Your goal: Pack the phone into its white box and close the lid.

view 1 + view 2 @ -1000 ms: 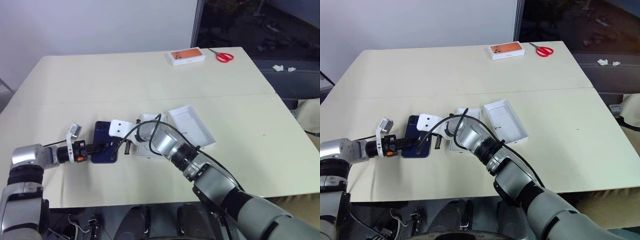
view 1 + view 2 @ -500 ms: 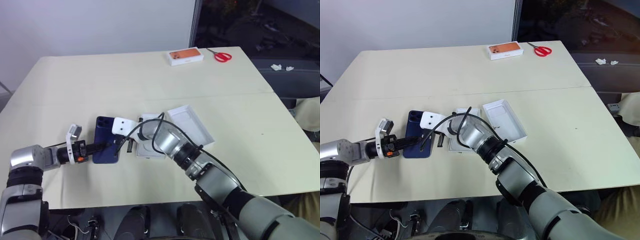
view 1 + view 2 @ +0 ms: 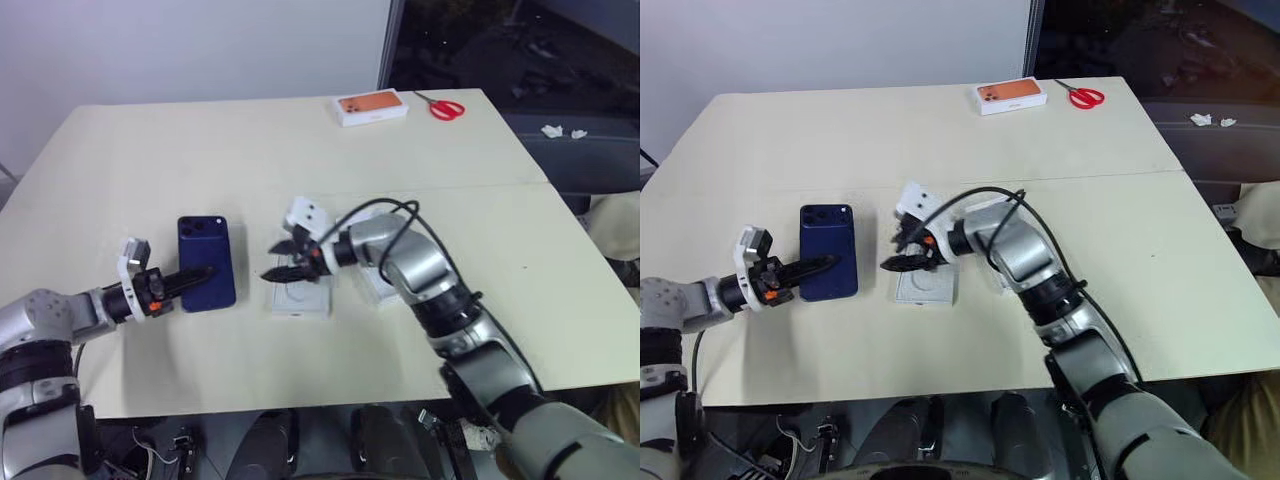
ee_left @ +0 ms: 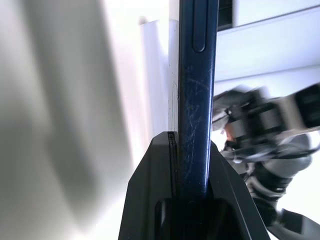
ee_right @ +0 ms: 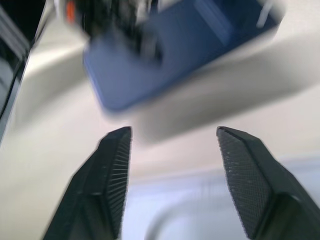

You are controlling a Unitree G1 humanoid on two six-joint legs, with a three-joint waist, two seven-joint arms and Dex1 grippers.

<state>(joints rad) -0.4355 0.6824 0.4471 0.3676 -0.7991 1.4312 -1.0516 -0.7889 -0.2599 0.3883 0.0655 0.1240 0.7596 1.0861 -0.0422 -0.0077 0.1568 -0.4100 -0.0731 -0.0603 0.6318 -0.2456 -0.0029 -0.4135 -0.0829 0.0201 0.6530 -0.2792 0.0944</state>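
Phone (image 3: 206, 262): dark blue, clamped edgewise in left tool (image 3: 196, 275), held above surface (image 3: 180, 150) toward its left front. Right tool (image 3: 287, 259): fingers apart, empty, over white box (image 3: 299, 298) mid-surface, near front edge

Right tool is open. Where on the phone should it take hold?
Probably the phone's free long edge, the one facing the right tool. Come in from that side and pinch across its thin faces. The left tool clamps the opposite lower corner, and the phone lies nearly flat.
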